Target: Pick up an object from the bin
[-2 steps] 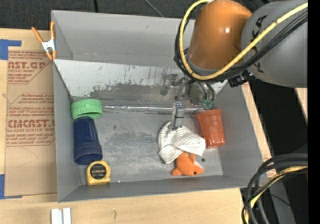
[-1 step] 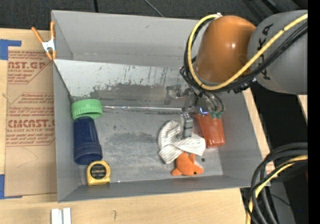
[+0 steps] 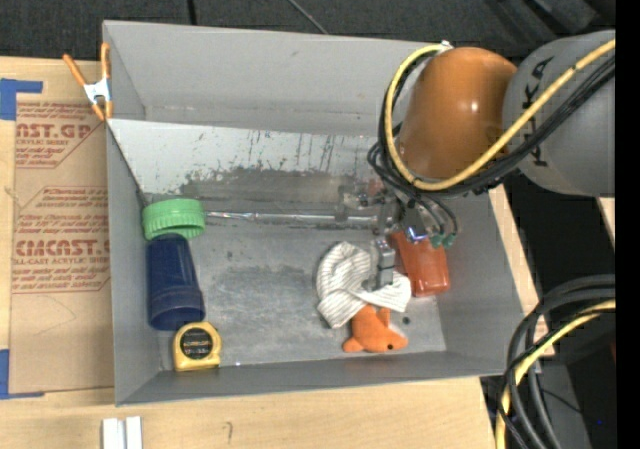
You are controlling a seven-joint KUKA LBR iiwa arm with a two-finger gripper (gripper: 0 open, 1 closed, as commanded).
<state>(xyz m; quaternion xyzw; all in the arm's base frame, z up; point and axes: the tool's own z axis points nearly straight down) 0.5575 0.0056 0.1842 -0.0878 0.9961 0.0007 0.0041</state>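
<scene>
Bin (image 3: pixel 250 77), front taken as the view's lower edge. Bottle (image 3: pixel 172 282) lies along the left wall, cap (image 3: pixel 172 219) to the rear. Tape measure (image 3: pixel 197 345) sits just in front of the bottle, near the front-left corner. Cloth (image 3: pixel 342 287) lies right of centre. Toy (image 3: pixel 375 334) lies in front of the cloth, touching it. Block (image 3: pixel 425 267) lies just right of the cloth. Gripper (image 3: pixel 385 275) stands over the cloth's right edge.

Light is even and fairly bright, from overhead. Soft glare patch on the orange cover (image 3: pixel 455 102) just above the jaws. Arm shades the bin (image 3: pixel 270 287) floor round the jaws; back wall beyond them brighter. Dark behind the bin.
</scene>
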